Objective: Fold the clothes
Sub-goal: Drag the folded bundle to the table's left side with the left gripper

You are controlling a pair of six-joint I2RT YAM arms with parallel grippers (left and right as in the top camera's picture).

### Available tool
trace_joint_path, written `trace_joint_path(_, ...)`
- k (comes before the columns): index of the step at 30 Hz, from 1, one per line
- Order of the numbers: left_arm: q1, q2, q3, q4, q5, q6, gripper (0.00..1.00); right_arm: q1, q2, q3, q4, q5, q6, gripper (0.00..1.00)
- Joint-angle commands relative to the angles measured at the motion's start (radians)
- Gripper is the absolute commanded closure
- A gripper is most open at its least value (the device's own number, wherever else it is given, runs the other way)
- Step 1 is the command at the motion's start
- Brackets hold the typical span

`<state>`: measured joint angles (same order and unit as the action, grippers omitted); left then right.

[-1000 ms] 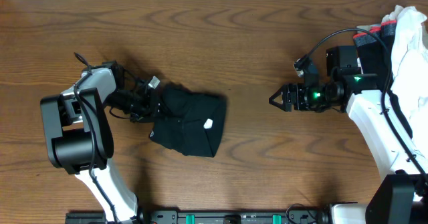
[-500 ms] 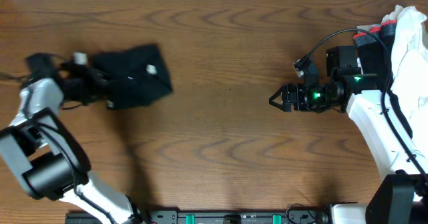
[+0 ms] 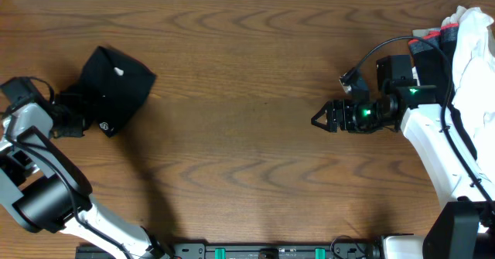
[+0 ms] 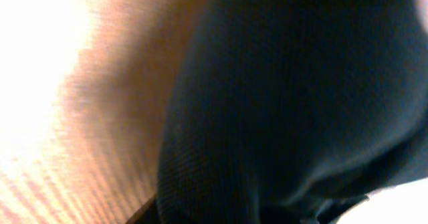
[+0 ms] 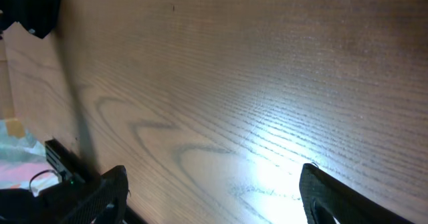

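The left gripper (image 3: 76, 110) is clenching an edge of the plain black soft-fabric T-shirt (image 3: 116, 89), which is lying as a compact folded bundle at the far-left end of the brown wooden table (image 3: 247, 174), toward its back edge. A second ago the bundle was sitting just left of the table's centre; the left arm has been sweeping it outward and turning it. Judging by this, the folding is done and the shirt is being set aside. The right gripper (image 3: 319, 118) is hovering over the table's right half, jaws spread and holding nothing.
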<state>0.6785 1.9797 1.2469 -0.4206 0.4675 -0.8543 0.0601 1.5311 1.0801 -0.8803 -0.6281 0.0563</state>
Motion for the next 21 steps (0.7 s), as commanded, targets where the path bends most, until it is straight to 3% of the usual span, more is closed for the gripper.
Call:
trace_joint_path(1,0.042,0.026,0.004,-0.032,-0.095,-0.177,0.94,-0.008,-0.006,0.007,-0.004,0.0,0.01,0.2)
trace_joint_path(8,0.039,0.026,-0.007,-0.184,-0.095,-0.219,0.94,-0.008,-0.006,0.007,0.011,0.019,0.01,0.2)
trace_joint_path(21,-0.118,0.026,-0.064,-0.188,-0.166,-0.172,0.94,-0.008,-0.006,0.007,-0.002,0.029,0.009,0.2)
